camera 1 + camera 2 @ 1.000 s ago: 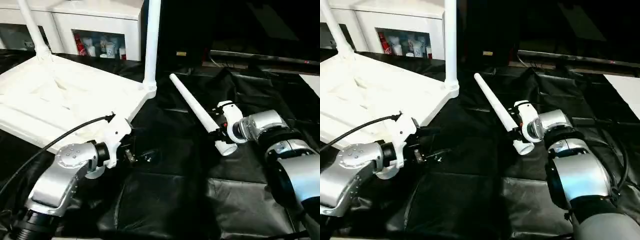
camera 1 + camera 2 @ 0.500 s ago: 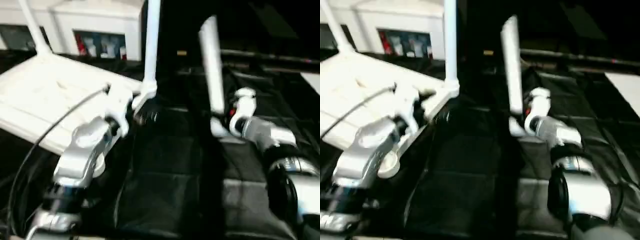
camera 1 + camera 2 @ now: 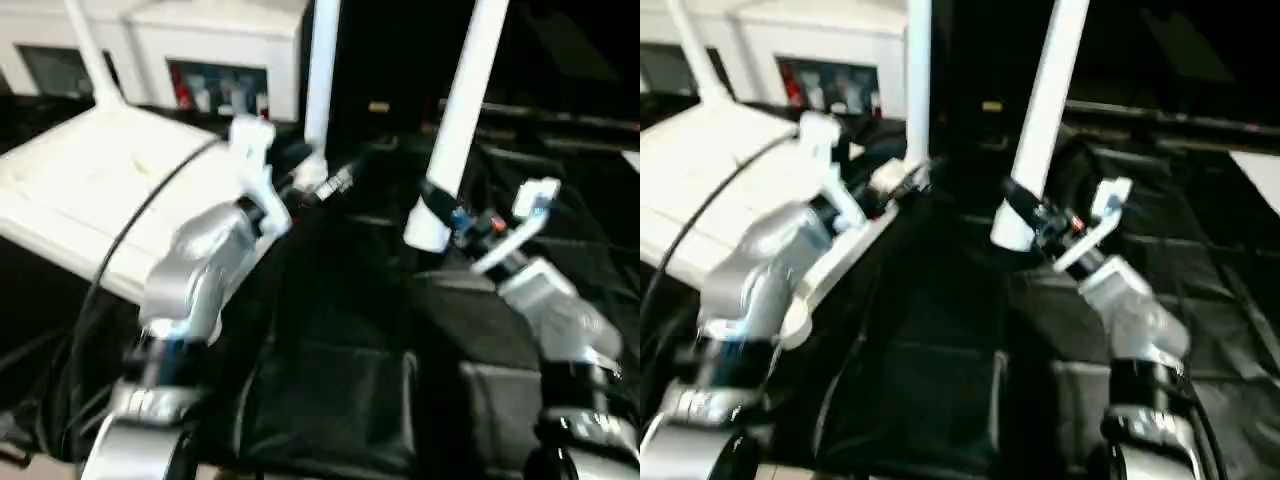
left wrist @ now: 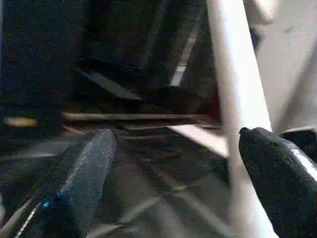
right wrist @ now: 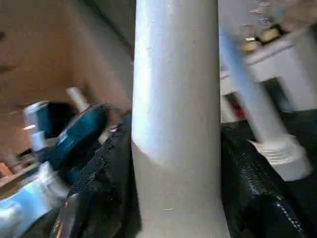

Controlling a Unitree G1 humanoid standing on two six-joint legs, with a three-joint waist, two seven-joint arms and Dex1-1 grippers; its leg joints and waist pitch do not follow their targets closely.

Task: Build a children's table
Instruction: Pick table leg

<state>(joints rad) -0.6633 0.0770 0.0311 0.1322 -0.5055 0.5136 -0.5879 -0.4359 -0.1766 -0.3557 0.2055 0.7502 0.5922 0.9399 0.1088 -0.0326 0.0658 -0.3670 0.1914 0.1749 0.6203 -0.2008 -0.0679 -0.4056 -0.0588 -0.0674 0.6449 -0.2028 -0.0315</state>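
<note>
The children's table lies upside down at the left, its ribbed white top resting on the black cover. One white leg stands in the back right corner socket and another leg rises at the back left. My right gripper is shut on the lower end of a third leg, held nearly upright above the cover; in the right wrist view this leg sits between the black fingers. My left gripper is open beside the corner socket, holding nothing. A white leg stands close to one of its fingers.
A white cabinet with colourful items behind glass stands at the back. The black-covered work table stretches across the front and right. A black cable runs along my left forearm.
My right gripper has swung the leg from lying slanted near the cover to nearly upright. My left arm has risen and reached forward to the table's corner socket.
</note>
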